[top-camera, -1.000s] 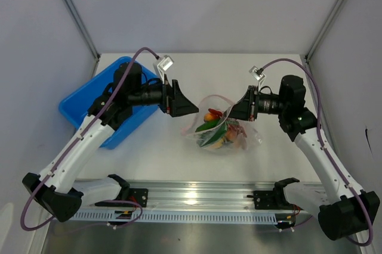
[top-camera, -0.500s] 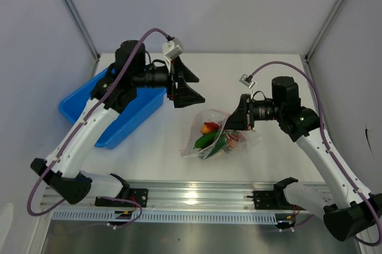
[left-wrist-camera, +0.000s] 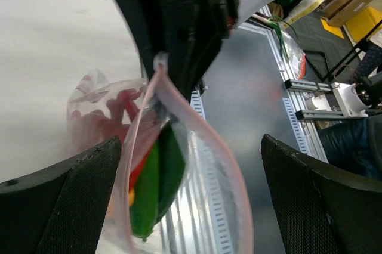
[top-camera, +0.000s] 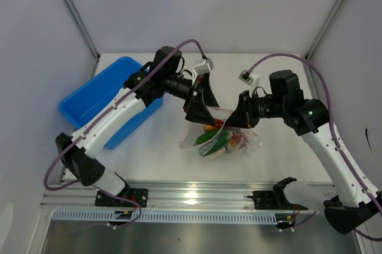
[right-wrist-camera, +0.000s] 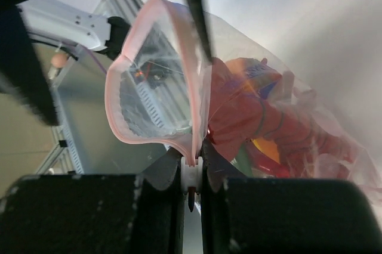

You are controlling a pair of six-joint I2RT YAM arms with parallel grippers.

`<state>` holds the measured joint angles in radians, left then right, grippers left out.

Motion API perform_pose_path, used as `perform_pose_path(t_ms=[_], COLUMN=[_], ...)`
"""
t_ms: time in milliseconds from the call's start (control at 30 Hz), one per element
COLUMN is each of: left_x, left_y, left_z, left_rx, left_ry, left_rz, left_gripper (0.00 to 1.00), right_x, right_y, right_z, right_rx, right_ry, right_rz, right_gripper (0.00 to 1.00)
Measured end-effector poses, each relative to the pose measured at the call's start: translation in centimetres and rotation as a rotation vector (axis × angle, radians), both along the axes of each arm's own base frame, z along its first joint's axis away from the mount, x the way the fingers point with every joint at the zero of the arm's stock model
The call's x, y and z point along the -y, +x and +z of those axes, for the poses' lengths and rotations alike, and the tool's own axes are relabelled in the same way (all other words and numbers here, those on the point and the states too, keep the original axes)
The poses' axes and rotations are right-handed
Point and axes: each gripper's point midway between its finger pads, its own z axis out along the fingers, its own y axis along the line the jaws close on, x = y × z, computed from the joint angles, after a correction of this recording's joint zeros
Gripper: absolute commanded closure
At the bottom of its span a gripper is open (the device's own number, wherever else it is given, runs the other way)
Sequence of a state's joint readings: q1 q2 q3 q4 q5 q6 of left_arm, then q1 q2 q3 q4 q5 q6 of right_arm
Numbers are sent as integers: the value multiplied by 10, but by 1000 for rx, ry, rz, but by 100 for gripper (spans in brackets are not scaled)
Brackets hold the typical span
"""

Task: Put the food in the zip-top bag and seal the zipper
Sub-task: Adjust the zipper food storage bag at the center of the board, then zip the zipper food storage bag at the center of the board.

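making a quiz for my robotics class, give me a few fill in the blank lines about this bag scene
The food lies ___ the zip-top bag. The right arm's jaws are shut on the bag's pink ___. The left arm's jaws stand wide ___. The bin beside the left arm is ___ in colour.
Missing words: inside; zipper; open; blue.

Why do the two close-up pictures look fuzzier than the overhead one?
Top external: sharp, even light, glare on the metal rail. Left wrist: the zip-top bag blurs up close. Right wrist: the zipper fairly crisp, the food hazy behind plastic.
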<state>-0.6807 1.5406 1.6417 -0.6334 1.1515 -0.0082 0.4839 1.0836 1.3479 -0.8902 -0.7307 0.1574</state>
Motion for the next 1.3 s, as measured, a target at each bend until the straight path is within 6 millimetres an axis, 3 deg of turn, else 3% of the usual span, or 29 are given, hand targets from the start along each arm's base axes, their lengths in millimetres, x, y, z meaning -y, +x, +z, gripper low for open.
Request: perform_pose_path(t_ms=[233,400,500,667,933,1067,1300], left_x=[-10,4,9,7,-3,-1,-3], left_y=[-27,-39,-34,-2,33,31,8], left_z=[22,11,-3,-6,35,27,9], left_rx=[47,85,118,241,459,483,392], left_ry=[-50,19,83,101,57,72,47], left_rz=[-20,-1,61,242,413,355,151], left_gripper=[1,1,1,1,1,1,1], right_x=[-5,-9,-10,-14,-20,-24,-25], right_y=[8,14,12,6,-6,-13,-15], right_z=[-1,1,2,1,2,2,3], right_rx=[3,-9,-17,-24,-43,-47,-47], right_ry=[-103,-120,-125,-126,-123,-121,-117], right_rz=[-30,-56,-62,-43,-8,21,30], right_gripper=[100,100,100,100,100,100,100])
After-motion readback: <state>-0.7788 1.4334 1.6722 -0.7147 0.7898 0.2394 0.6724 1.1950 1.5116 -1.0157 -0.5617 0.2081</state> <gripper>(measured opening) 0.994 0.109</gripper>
